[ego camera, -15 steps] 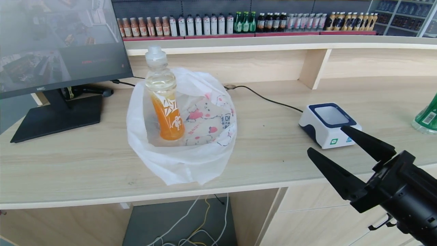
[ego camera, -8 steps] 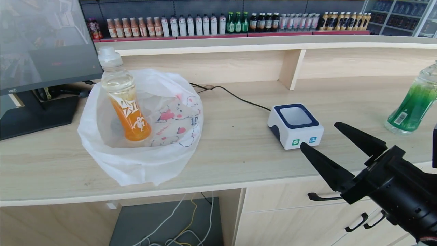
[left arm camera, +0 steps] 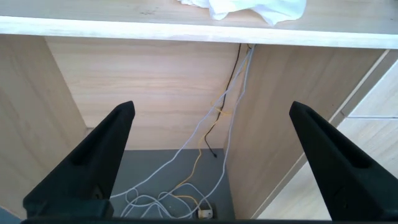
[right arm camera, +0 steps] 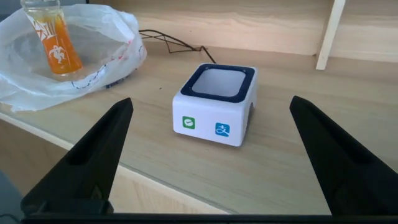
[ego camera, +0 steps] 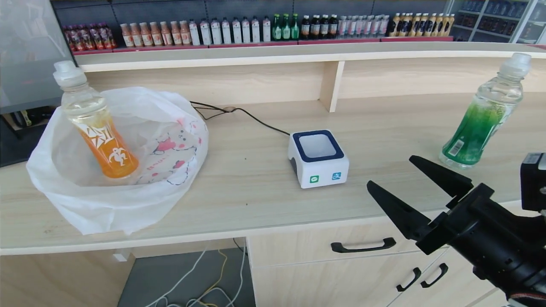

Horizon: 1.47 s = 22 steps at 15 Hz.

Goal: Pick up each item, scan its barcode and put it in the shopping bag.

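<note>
An orange drink bottle point(ego camera: 102, 140) stands upright inside the white shopping bag point(ego camera: 106, 204) at the counter's left. The white-and-blue barcode scanner point(ego camera: 318, 157) sits mid-counter. A green bottle point(ego camera: 477, 123) stands upright at the far right. My right gripper point(ego camera: 390, 170) hangs open and empty off the counter's front edge, right of the scanner and left of the green bottle. Its wrist view faces the scanner point(right arm camera: 217, 106), with the bag point(right arm camera: 93, 68) and orange bottle point(right arm camera: 56, 43) beyond. My left gripper point(left arm camera: 211, 106) is open and empty below the counter top.
A monitor point(ego camera: 25, 51) stands at the far left. A raised wooden ledge point(ego camera: 298, 55) runs behind the counter, with a divider point(ego camera: 330, 85). The scanner's cable point(ego camera: 239, 111) trails back. Drawers with black handles point(ego camera: 362, 246) sit under the counter; cables point(left arm camera: 186, 186) lie on the floor.
The head camera has swung right, so the scene slid left and the green bottle came fully into view. My right gripper, still open, now sits right of the scanner.
</note>
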Available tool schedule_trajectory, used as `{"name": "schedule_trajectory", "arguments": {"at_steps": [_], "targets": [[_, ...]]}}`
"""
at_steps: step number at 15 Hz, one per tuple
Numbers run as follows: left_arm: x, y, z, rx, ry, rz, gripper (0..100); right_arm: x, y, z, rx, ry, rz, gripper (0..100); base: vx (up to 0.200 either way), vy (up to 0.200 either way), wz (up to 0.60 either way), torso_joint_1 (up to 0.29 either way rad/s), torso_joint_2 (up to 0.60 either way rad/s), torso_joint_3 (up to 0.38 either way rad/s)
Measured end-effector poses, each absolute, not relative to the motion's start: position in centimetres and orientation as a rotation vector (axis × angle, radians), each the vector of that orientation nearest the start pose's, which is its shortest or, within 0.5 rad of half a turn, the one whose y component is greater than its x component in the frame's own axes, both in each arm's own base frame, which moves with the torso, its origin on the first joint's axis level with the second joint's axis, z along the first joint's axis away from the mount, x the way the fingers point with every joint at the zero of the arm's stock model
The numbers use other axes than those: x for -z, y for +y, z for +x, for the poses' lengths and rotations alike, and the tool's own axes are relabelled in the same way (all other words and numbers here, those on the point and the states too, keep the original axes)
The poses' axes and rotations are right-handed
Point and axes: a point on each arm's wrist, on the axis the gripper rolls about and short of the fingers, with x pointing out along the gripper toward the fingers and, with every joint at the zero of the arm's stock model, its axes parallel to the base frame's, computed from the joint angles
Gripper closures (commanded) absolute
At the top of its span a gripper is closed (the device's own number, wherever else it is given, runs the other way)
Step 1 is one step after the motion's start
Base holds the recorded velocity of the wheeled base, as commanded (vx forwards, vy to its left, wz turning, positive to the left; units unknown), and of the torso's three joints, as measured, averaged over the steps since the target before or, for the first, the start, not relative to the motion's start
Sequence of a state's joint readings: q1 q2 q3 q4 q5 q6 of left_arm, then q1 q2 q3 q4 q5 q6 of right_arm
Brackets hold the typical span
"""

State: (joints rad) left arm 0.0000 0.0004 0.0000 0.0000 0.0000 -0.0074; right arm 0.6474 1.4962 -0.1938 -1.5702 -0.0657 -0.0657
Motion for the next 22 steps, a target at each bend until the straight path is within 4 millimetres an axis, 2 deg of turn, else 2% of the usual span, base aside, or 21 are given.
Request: {"name": "schedule_trajectory", "arguments": {"at_steps": [9,14,19,22], "targets": [[-7.5,0.0,-2.3,0.0,0.0,-0.008,0,-17.2,11.5,15.5,-0.569,-0.249,0.022,0,0.0,-0.2,0.0,0.003,0.0,0.001],[-7.5,0.0,-2.3,0.0,0.0,-0.008,0,-16.9,11.1,15.7,-0.547,-0.231,0.027,0,0.0,0.0,0.0,0.0,0.0,0.0],[-7.5,0.0,-2.3,0.0,0.0,-0.01,0,-16.7,9.2,16.8,-0.438,-0.218,0.012,0,0.0,0.0,0.0,0.0,0.0,0.0],[-7.5,0.0,-2.3,0.0,0.0,-0.011,0,-17.0,8.5,18.1,-0.373,-0.237,-0.021,0,0.0,0.0,0.0,0.0,0.0,0.0]]}}
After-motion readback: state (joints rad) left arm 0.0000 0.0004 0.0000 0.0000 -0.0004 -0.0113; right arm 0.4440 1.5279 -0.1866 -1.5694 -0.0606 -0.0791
